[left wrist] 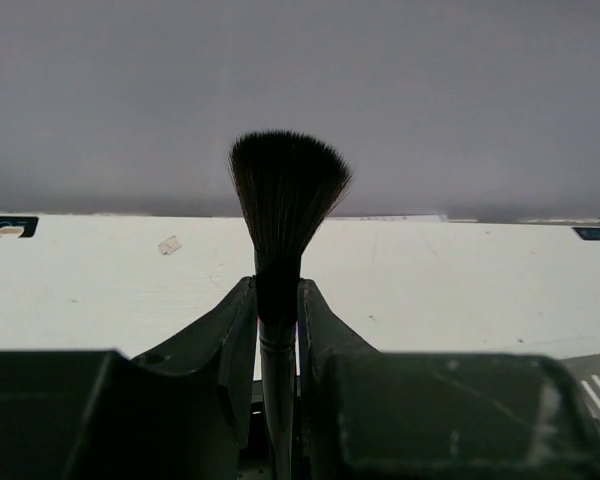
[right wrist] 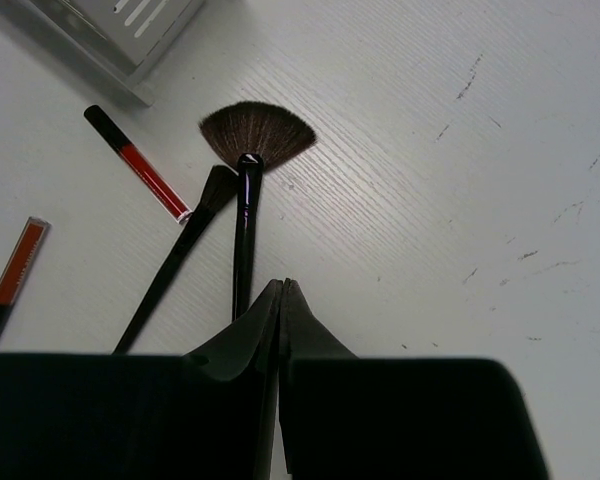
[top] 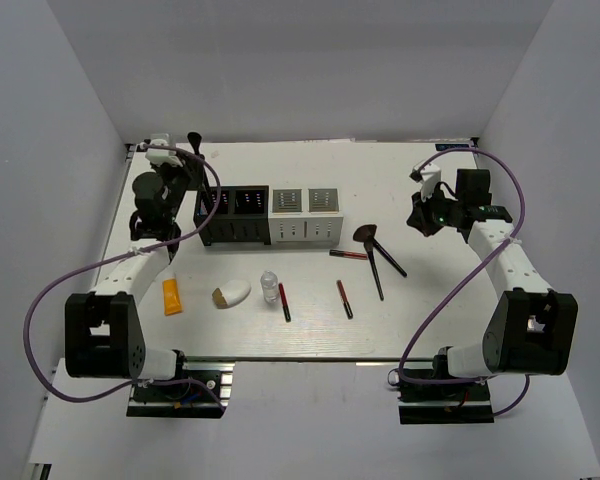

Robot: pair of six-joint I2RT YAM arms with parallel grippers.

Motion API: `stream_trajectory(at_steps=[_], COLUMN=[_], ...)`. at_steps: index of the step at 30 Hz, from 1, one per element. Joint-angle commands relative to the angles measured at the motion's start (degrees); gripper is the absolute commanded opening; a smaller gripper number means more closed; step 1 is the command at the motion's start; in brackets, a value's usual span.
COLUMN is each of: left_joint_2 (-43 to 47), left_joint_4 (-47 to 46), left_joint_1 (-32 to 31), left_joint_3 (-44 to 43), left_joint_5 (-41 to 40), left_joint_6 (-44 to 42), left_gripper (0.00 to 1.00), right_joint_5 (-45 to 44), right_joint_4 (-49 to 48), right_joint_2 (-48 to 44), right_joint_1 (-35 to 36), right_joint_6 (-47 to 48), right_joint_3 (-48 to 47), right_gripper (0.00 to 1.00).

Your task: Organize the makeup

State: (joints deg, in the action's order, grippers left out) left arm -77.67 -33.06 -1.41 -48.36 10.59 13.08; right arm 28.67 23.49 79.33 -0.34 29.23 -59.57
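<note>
the left hand (left wrist: pixel 277 292) pinches a round brush (left wrist: pixel 286 190) upright, bristles up, just left of the black organizer (top: pixel 235 215). the right hand (right wrist: pixel 282 290), fingers pressed together and empty, hovers well right of it. on the surface (top: pixel 430 310) in front of the organizer lie an orange tube (top: pixel 171 297), sponge (top: pixel 233 293), bottle (top: pixel 270 286) and red stick (top: pixel 284 302). a fan brush (right wrist: pixel 255 135) lies to its right.

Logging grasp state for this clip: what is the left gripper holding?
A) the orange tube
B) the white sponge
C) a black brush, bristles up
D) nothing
C: in the left wrist view the left gripper is shut on the handle of a black brush, whose bristles point up above the fingers.
</note>
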Motion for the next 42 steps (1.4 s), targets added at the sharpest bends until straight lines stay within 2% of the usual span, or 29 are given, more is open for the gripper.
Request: stream_trajectory(at_steps=[1,6,9,17,19,21,22,23,26,31,35,38,39,41,42], left_joint_2=[-1.1,-2.2,-2.6,-2.9,-2.7,-2.2,-2.0,-1.8,-0.8,2.7,9.2,14.0,15.2,17.8,18.3], left_joint_4=[-3.7,-3.9,-3.5,-2.9,-2.3,-1.7,-1.1,-1.0,-0.5,0.7,4.5,13.0,18.6,25.5,32.6], left_joint_1=[-1.0,-2.1,-2.6,-3.2,-3.2,-3.7,-3.7,-3.7,-3.7,-3.7,-3.7,-3.7,-3.7,-3.1,-3.1], left_joint_3=[0.5,1.8,2.5,4.0,3.9,3.8,3.6,3.9,3.8,3.3,1.8,-1.0,-1.8,-4.4,-5.2], left_joint_5=[-5.4,-6.0,-6.5,-6.9,-6.6,-7.0,-7.4,-7.6,-8.0,-8.9,-9.4,-8.0,-6.6,-5.4,-3.8], left_joint_6=[-3.4,-3.2,-3.4,-3.4,-3.4,-3.4,-3.3,-3.4,-3.4,-2.7,-1.3,0.4,2.2,4.2,6.3], left_gripper=[0.0,0.02,0.17,0.33,0.38,0.42,0.52,0.57,0.6,0.61,0.59,0.51,0.42,0.31,0.24], right_joint_5=[0.6,0.2,0.3,0.5,0.6,0.8,1.5,1.7,3.1,4.6,6.1,4.8,3.3,1.1,-0.8], right_joint_4=[0.6,0.7,0.7,0.7,0.7,0.8,1.1,1.2,2.0,3.0,4.4,4.1,4.6,5.5,6.0], right_joint_2=[0.1,0.6,0.6,1.2,1.3,1.3,1.4,1.4,1.4,1.8,3.4,6.4,7.4,11.3,12.4], right_joint_1=[0.0,0.0,0.0,0.0,0.0,0.0,0.0,0.0,0.1,0.2,0.2,3.9,5.1,7.3,8.6], right_joint_6=[1.2,1.2,1.2,0.9,0.9,1.0,1.1,1.2,1.3,1.3,-0.4,-5.3,-7.7,-9.9,-10.7], right_joint_3=[-2.6,-3.2,-3.4,-3.9,-3.9,-4.0,-4.0,-4.0,-4.0,-4.4,-4.8,-4.7,-5.3,-6.5,-7.8], right_gripper=[0.03,0.06,0.1,0.15,0.21,0.31,0.34,0.37,0.46,0.48,0.4,0.34,0.32,0.29,0.29])
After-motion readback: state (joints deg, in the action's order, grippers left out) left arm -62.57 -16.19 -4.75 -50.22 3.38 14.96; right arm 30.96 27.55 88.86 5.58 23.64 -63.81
